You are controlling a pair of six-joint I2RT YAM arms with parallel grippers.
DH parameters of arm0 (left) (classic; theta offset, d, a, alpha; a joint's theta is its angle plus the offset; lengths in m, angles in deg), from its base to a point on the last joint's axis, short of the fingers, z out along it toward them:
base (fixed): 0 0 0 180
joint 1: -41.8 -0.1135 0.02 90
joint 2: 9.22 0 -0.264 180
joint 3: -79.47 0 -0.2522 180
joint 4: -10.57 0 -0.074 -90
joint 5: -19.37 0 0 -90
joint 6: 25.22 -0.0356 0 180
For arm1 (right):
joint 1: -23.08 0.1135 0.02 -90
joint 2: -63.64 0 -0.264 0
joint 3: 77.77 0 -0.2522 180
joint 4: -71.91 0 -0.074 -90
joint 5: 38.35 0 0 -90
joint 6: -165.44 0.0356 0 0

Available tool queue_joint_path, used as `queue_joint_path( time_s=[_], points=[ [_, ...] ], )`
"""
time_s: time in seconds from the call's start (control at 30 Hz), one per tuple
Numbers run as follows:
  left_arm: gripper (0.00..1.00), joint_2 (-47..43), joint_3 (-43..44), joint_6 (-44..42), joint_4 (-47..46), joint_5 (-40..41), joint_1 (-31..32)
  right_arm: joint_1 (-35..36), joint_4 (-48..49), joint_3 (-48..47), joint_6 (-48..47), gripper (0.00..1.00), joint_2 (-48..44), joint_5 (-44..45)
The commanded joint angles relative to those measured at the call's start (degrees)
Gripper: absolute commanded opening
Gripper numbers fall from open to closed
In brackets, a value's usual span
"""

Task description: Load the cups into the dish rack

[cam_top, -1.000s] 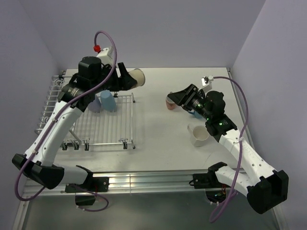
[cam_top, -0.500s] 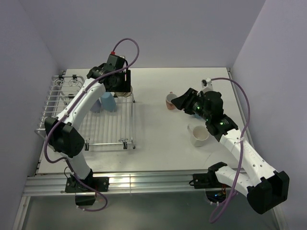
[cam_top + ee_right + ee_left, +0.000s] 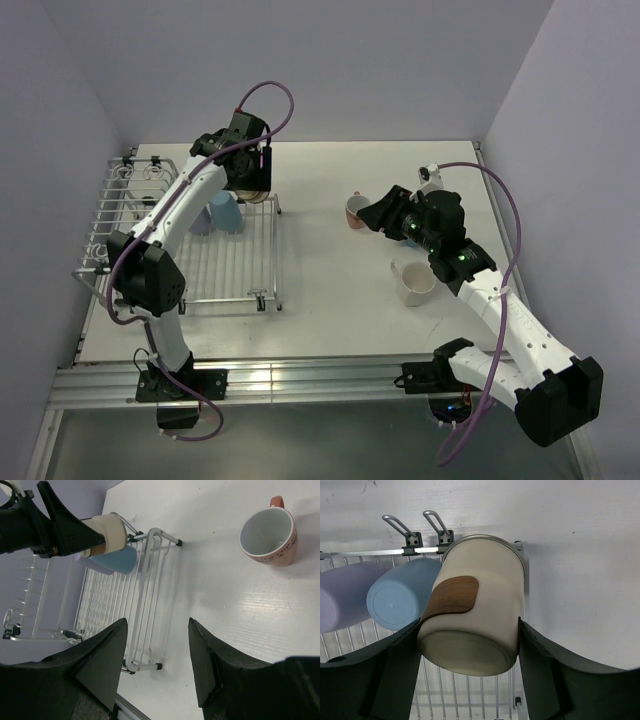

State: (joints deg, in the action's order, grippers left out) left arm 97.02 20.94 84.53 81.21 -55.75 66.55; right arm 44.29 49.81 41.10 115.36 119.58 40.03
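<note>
White table (image 3: 330, 300) with dish rack (image 3: 220, 275), lavender walls (image 3: 380, 70)

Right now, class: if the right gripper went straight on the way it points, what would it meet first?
Probably the dish rack or the cream cup held at its corner: the open right gripper aims that way, though depth is unclear.

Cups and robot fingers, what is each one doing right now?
cream cup: held at the dish rack corner
left fingers: shut on the cream cup
right fingers: open, empty
light blue cup: in the rack
lavender cup: in the rack
salmon mug: upright on table, empty
white mug: upright on table
</note>
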Motion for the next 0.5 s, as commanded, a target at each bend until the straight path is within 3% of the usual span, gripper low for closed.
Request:
queue_joint_path(
  time_s=[0.0,0.47],
  points=[
    [0.00,0.5,0.1,-1.4,-1.1,-0.7,-0.5,-0.3,0.5,-2.1,-1.2,0.59,-0.4,0.1],
    [0.08,3.1,-3.5,-2.3,-1.3,-0.9,-0.6,-0.3,1.0,-1.8,-1.2,0.59,0.7,-0.3]
  ],
)
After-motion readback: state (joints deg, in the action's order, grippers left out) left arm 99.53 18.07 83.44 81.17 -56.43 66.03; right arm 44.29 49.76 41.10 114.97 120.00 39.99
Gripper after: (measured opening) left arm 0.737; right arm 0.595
